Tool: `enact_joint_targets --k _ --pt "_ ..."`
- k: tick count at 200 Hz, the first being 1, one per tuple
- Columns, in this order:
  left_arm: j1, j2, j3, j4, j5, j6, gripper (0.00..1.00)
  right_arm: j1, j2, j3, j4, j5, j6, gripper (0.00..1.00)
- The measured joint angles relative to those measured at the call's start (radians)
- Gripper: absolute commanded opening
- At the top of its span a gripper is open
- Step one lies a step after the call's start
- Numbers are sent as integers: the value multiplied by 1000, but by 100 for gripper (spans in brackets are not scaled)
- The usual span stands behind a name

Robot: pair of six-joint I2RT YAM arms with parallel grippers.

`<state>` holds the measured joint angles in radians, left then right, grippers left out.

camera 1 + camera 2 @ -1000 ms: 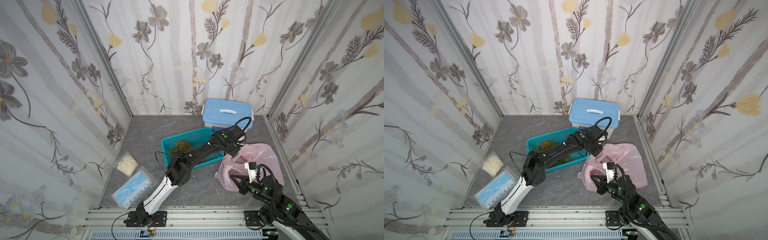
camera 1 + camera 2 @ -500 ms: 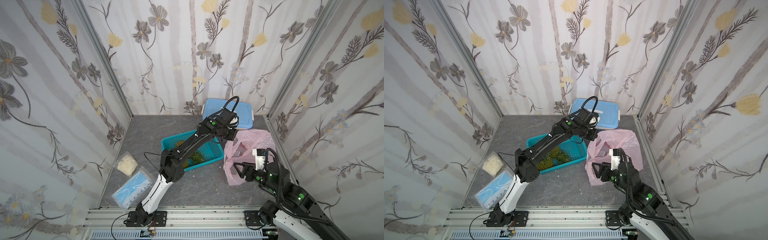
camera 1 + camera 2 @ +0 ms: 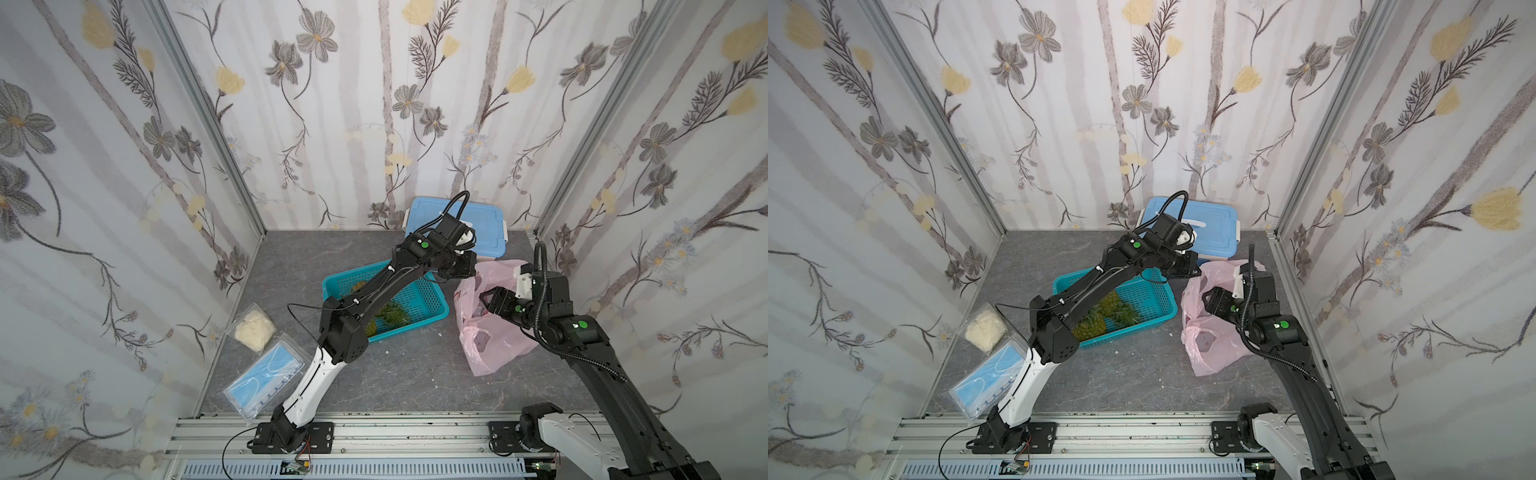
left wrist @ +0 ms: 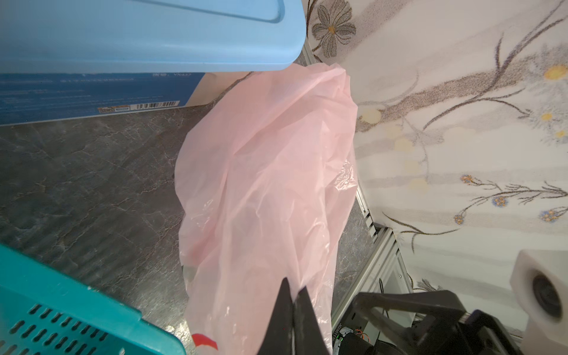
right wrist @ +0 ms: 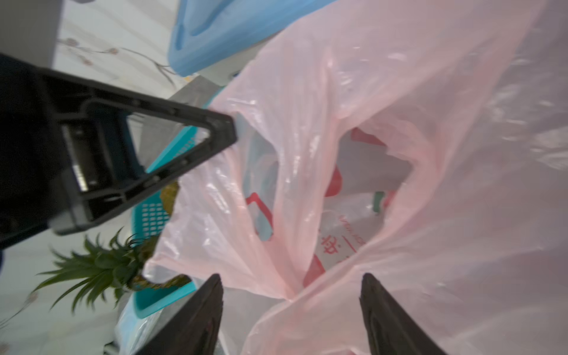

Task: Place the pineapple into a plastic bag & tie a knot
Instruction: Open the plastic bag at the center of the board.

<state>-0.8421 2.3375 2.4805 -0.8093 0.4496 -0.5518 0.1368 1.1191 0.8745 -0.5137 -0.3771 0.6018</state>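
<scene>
Right wrist view: left fingers point(image 5: 184, 112) hoist the thin pink plastic bag point(image 5: 307, 92), clamped; right fingers point(image 5: 199, 322) just parted, mouth gaping for green-crowned pineapple point(image 5: 101, 267).

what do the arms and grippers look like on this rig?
Left arm and right arm: black links, a white link near the base, a round green dot on an upper joint. A black cable loops over each wrist beside a white camera housing. Left gripper and right gripper: black, tapered triangular fingers.
</scene>
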Motion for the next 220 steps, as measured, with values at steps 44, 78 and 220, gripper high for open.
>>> enact_joint_targets --k 44,78,220 --pt "6 18 -1 21 53 -28 0 -129 20 -207 288 -224 19 69" --pt "10 24 -2 45 92 -44 0 -153 86 -259 475 -286 48 67" --pt "3 -39 -27 72 -53 58 87 -169 149 -171 491 -287 88 0"
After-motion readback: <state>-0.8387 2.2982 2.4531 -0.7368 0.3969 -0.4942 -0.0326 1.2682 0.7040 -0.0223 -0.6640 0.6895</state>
